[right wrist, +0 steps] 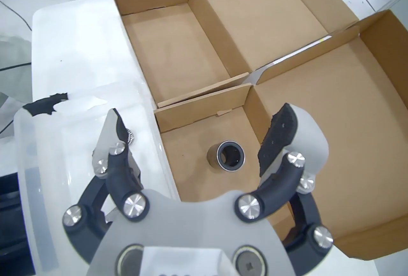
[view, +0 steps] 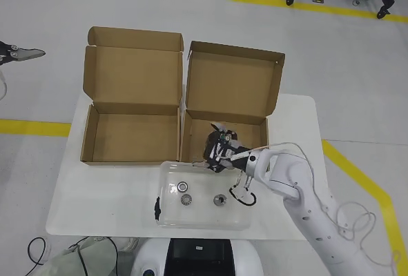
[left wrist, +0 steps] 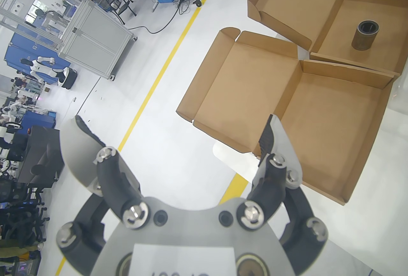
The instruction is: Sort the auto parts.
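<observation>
My right gripper (view: 217, 148) hangs open over the right cardboard box (view: 257, 138). A dark metal cylinder sleeve (right wrist: 226, 158) stands on that box's floor, just beneath the spread fingers of the right gripper (right wrist: 199, 118) and free of them. The same sleeve (left wrist: 365, 35) is seen from the left wrist. The left cardboard box (view: 131, 138) holds nothing. Three small round metal parts (view: 187, 199) lie in the clear plastic bin (view: 241, 221) at the table's front. My left gripper (left wrist: 174, 122) is open and holds nothing, out over the floor beyond the table's left side (view: 16, 52).
Both boxes have their lids folded back toward the table's far edge. The bin sits right against the boxes' front walls. A scrap of black tape (view: 157, 207) sticks on the bin's left rim. Bare white table (view: 297, 131) lies right of the boxes.
</observation>
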